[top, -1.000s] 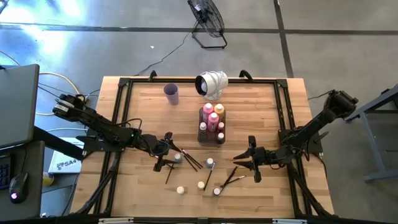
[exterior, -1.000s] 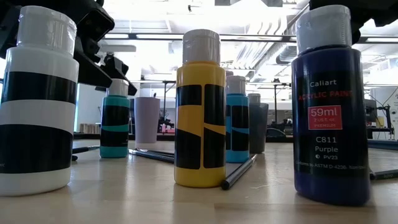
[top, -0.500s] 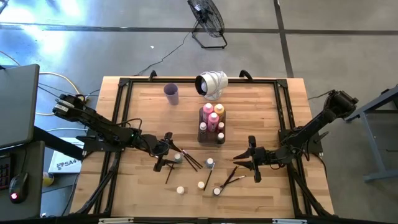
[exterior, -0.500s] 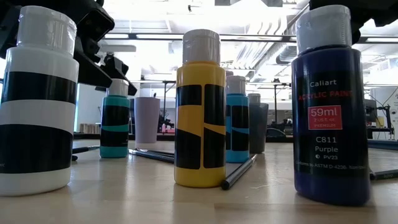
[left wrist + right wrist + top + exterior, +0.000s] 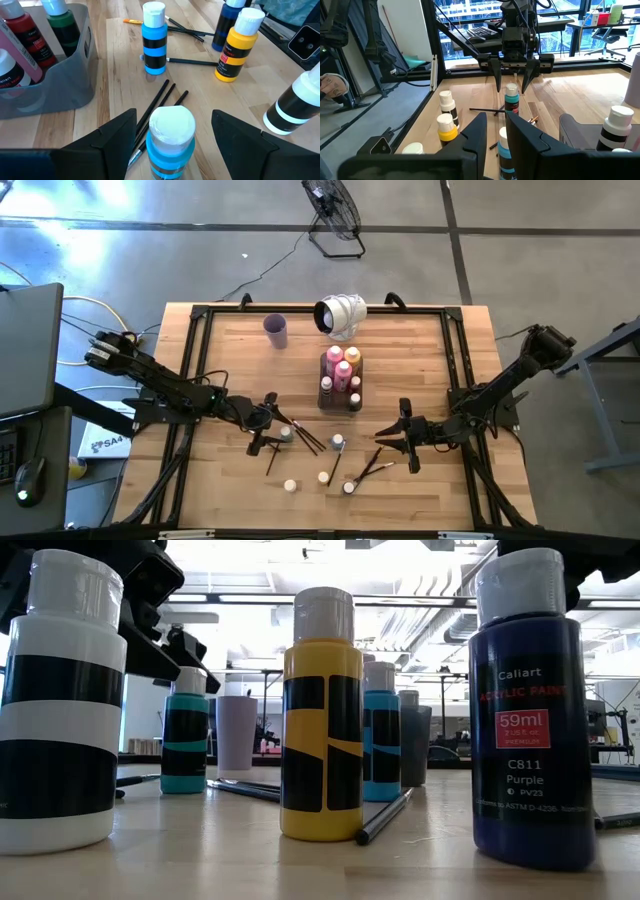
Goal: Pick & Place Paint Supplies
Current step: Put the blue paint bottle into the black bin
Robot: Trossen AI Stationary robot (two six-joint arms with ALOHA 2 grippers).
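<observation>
The left gripper (image 5: pixel 272 423) sits at about eight o'clock from the table's centre, its fingers (image 5: pixel 107 137) spread wide with a turquoise-banded paint bottle (image 5: pixel 171 135) standing upright between them, not yet touched on either side. Dark-handled paintbrushes (image 5: pixel 159 102) lie on the wood right at that bottle's base. At ten o'clock from the bottle, seen from the left wrist, the grey tray (image 5: pixel 80 85) already holds a red and a green bottle. Ahead, at about twelve o'clock, a second blue-banded bottle (image 5: pixel 154 37) stands alone, and at two o'clock a yellow bottle (image 5: pixel 235 47).

To do this grasp well, the jaws should probably close evenly on the body below the white cap, keeping the bottle centred so neither pad shoves it over. A straight vertical lift looks wise, since the brushes alongside could be dragged or rolled by a low sideways sweep.

From above, the tray (image 5: pixel 327 381) stands just past the table's centre at twelve o'clock, the lilac cup (image 5: pixel 276 330) at eleven.

The right gripper (image 5: pixel 403 435) waits at about four o'clock, fingers (image 5: pixel 477 132) drawn nearly together and holding nothing; loose brushes (image 5: pixel 366 467) lie just beside it.
</observation>
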